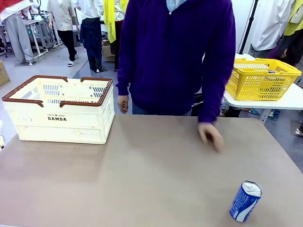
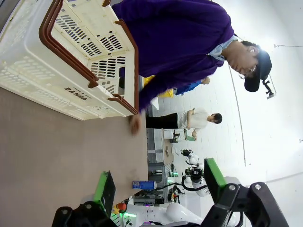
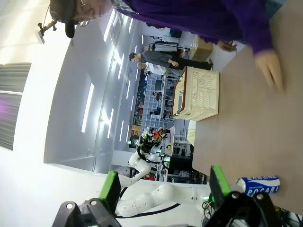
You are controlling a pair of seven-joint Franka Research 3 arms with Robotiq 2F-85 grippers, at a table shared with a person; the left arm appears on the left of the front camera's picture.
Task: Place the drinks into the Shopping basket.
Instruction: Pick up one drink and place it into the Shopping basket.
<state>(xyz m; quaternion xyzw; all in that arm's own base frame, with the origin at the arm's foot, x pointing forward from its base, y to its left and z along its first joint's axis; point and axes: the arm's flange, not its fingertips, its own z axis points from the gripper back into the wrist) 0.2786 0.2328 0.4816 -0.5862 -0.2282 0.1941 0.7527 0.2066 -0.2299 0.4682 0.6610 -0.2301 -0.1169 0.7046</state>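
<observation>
A blue can (image 1: 245, 200) with white lettering and a silver top stands slightly tilted near the table's front right corner. The cream Shopping basket (image 1: 33, 121) with a brown rim sits at the far left of the table, and nothing shows inside it. In the left wrist view my left gripper (image 2: 161, 187) is open and empty, with the basket (image 2: 38, 80) ahead and the can (image 2: 143, 185) small and far off. In the right wrist view my right gripper (image 3: 164, 187) is open and empty, with the can (image 3: 258, 184) close to one finger and the basket (image 3: 201, 94) farther off.
A person in a purple top stands at the far side. One hand (image 1: 210, 136) hovers blurred over the table's right half and the other (image 1: 123, 103) hangs beside the basket. A yellow mesh basket (image 1: 261, 78) sits on a separate white table behind.
</observation>
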